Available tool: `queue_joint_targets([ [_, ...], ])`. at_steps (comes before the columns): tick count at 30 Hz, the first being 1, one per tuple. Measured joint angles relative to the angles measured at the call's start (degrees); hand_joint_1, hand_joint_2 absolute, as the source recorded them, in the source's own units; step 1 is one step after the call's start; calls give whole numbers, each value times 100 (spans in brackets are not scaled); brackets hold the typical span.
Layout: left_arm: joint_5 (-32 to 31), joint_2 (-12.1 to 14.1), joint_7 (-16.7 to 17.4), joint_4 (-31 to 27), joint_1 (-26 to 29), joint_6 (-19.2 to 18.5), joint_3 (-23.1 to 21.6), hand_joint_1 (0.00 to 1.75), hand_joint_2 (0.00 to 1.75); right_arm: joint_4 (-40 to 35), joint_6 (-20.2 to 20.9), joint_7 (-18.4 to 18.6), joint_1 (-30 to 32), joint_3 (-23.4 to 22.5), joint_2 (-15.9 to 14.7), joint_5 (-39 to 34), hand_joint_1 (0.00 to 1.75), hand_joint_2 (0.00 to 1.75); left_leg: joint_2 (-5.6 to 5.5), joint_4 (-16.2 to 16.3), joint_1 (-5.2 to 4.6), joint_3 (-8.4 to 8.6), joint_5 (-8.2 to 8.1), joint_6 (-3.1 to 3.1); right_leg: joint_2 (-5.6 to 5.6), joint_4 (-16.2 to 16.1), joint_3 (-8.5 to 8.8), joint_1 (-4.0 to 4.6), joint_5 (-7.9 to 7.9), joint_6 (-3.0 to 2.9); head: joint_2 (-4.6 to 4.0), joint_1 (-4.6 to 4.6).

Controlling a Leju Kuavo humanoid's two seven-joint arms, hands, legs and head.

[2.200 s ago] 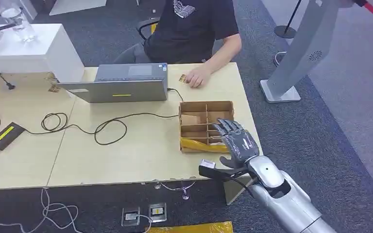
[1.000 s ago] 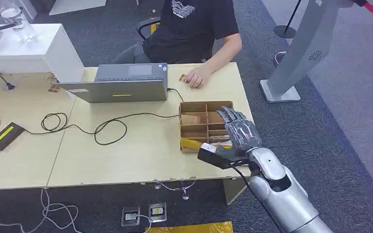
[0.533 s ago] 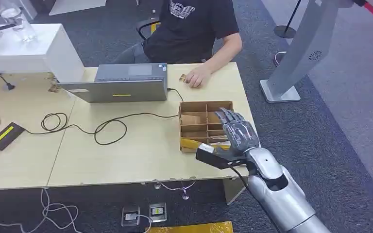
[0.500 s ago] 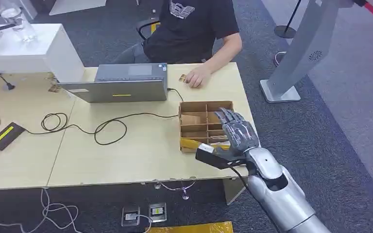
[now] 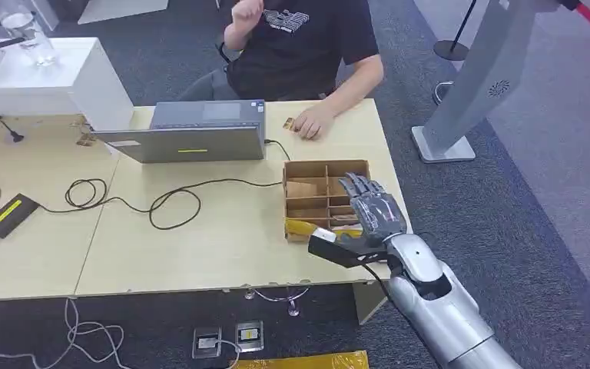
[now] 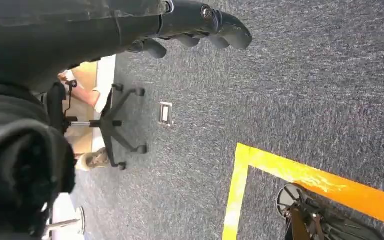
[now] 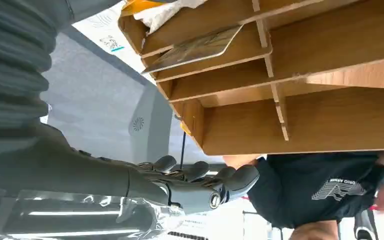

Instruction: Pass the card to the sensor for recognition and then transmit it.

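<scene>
One card (image 7: 192, 50) stands tilted in a compartment of the divided cardboard box (image 5: 299, 173), which stands at about 3 o'clock on the table (image 5: 223, 238), near its right edge. The right hand (image 5: 376, 214) hovers over the box's right-hand compartments with its fingers (image 5: 357, 187) spread and nothing between them; in the right wrist view the fingers reach out beside the box wall, clear of the card. The left hand (image 6: 200, 25) hangs over the carpet, fingers open and extended and holding nothing.

Progress, judged from this arrangement: the task appears to be at its start. The card is not yet grasped, so pickup, presentation to the sensor and handover all remain. Which object serves as the sensor cannot be told from these views.

Containers: the box is split by thin partitions into several cells. One holds the card; a neighbouring cell at the near end holds crumpled white material and a yellow item (image 5: 307, 228); the remaining visible cells look bare. A person (image 5: 307, 38) sits at 12 o'clock, one hand on the table.
</scene>
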Motion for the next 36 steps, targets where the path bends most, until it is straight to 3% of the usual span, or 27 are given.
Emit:
queue_joint_targets([
  [27,-2,2,0,0,0,0,-70,0,0,173,149,41,4,0,-2,-9,0,175,1,0,0,1,-1,-2,1,0,-1,0,0,0,0,0],
  [28,-2,2,0,0,0,0,-81,0,0,177,153,44,6,-2,-2,-11,7,175,1,0,0,1,-2,-2,1,0,-1,0,0,0,0,-2],
  [29,-2,2,0,0,0,0,-83,0,0,182,153,44,7,-2,-2,-11,73,175,1,0,0,1,-2,-2,1,0,-1,0,0,0,0,0],
  [30,0,2,0,0,0,0,-83,0,0,182,153,44,11,-2,-2,-11,169,175,1,0,0,1,-2,-2,1,0,-1,0,0,0,0,0],
  [36,0,2,0,0,0,4,-87,0,0,188,179,44,18,-2,-4,-11,175,175,1,0,0,1,-2,-3,1,0,-1,0,0,0,0,0],
])
